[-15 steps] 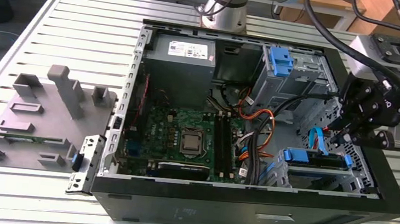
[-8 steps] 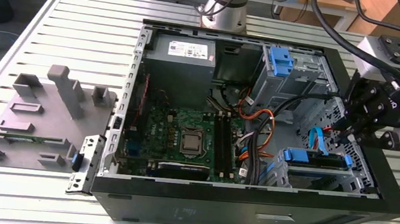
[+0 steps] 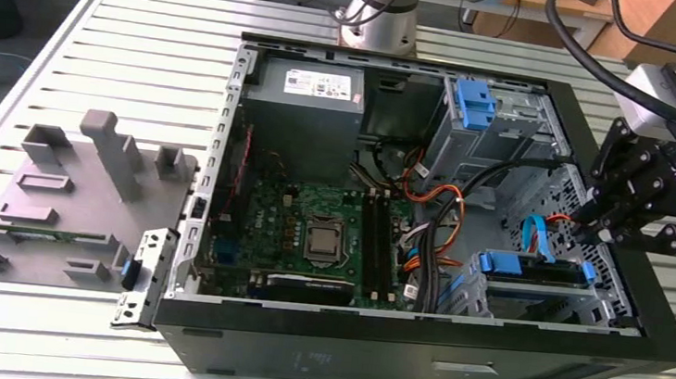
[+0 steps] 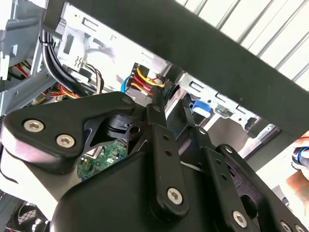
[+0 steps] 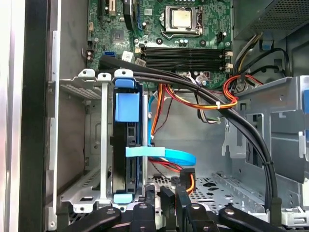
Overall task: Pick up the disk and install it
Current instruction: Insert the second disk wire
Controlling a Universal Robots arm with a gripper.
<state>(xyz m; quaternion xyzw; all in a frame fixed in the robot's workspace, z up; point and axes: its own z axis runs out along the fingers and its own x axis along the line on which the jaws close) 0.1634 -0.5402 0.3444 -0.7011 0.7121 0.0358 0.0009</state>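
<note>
One gripper (image 3: 607, 236): black linkage fingers hanging over the case's edge on the exterior view's right; cannot tell how far open, nor whether holding anything.
Disk (image 5: 126, 159): sitting on edge in the grey metal cage (image 5: 96, 145), blue bracket framing it, apparently seated in its slot.
Cables (image 5: 193, 96): black and orange bundles draping across the bay.
Motherboard (image 5: 164, 34): green, lying flat beyond.

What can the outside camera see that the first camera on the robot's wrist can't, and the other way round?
Exterior view alone: the grey power supply box and the grey fixture on the slatted table. Closer up in the first wrist view: the disk standing on edge in its metal cage. Both: the green circuit board and black cables.
</note>
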